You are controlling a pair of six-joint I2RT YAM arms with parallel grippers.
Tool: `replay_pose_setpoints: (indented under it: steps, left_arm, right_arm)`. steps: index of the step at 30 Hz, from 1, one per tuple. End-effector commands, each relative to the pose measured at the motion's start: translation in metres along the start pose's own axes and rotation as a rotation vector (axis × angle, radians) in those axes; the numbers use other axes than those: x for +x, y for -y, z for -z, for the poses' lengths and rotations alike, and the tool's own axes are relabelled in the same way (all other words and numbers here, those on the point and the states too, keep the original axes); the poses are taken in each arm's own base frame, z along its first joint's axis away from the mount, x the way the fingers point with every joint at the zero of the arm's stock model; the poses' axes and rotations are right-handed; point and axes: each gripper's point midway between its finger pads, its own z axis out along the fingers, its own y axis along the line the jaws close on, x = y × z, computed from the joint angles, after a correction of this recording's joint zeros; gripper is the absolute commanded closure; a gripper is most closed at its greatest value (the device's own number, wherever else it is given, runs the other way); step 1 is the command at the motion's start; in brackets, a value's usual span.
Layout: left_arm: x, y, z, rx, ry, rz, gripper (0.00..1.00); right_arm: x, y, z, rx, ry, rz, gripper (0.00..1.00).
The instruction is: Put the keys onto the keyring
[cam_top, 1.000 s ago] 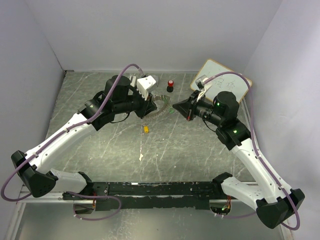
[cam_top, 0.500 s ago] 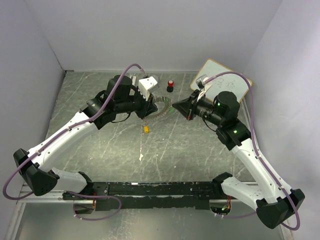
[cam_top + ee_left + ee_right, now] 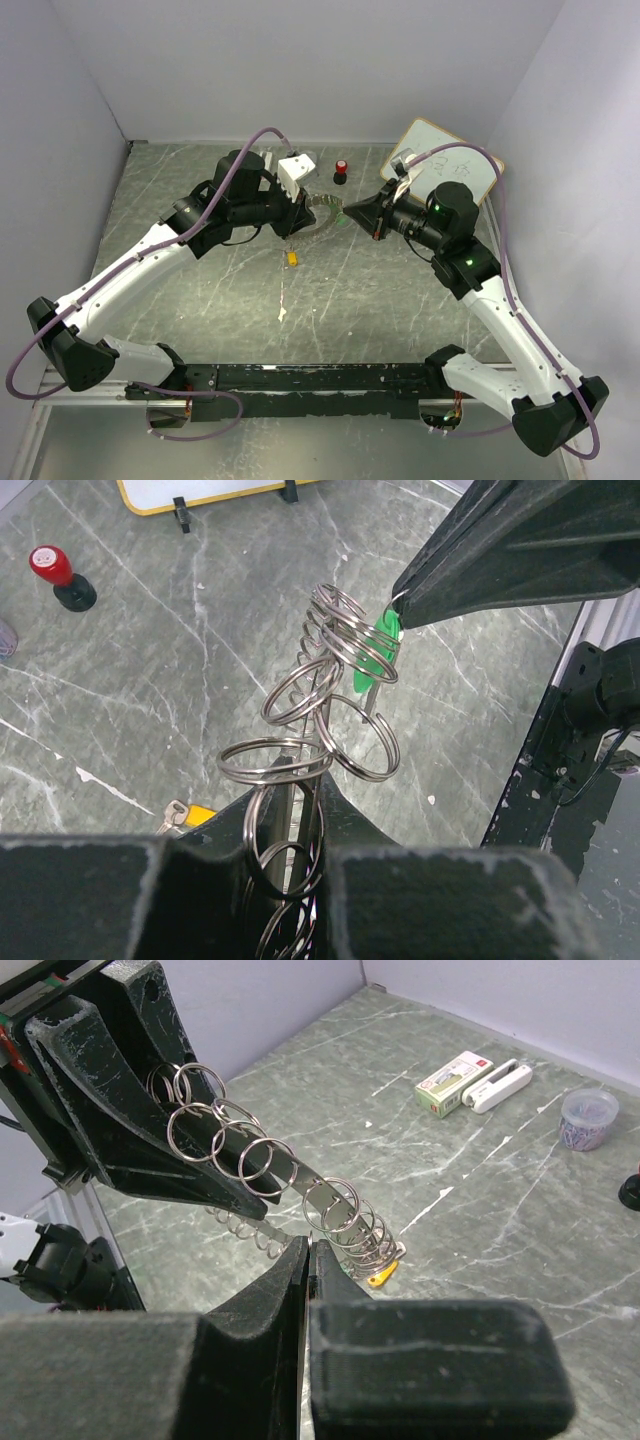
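My left gripper (image 3: 295, 790) is shut on the keyring (image 3: 320, 695), a thin metal band fringed with small split rings, and holds it up off the table. The keyring (image 3: 322, 212) juts from the left gripper (image 3: 297, 222) toward the right gripper (image 3: 347, 212). My right gripper (image 3: 310, 1245) is shut, and its tips sit against the ring's far end. The green key (image 3: 375, 655) hangs at those tips among the small rings. The yellow key (image 3: 291, 259) lies on the table below, also seen as the yellow key (image 3: 195, 815) and the yellow key (image 3: 383, 1277).
A red-capped black knob (image 3: 341, 171) stands behind the grippers. A small whiteboard (image 3: 445, 170) leans at the back right. The right wrist view shows a green-white box (image 3: 452, 1083), a white stapler-like item (image 3: 503, 1084) and a clear cup (image 3: 588, 1118) of small things. Walls enclose three sides.
My left arm has barely moved, and the keyring is still by the right gripper's tips. The right arm has barely moved.
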Motion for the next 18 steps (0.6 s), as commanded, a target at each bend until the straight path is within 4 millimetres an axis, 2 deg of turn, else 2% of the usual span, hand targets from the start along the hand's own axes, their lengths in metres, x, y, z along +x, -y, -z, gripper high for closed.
replay_pose_setpoints:
  steps: [1,18]
  left_arm:
    - [-0.0259,0.0053,0.0055,0.032,0.067,-0.027,0.93]
    - [-0.0230,0.0078,0.0055,0.049,0.055,-0.036,0.93]
  right_arm:
    - [-0.0128,-0.0032,-0.0004,-0.017,0.035,0.020,1.00]
    - [-0.0177,-0.0019,-0.0005,-0.005,0.047,0.024,1.00]
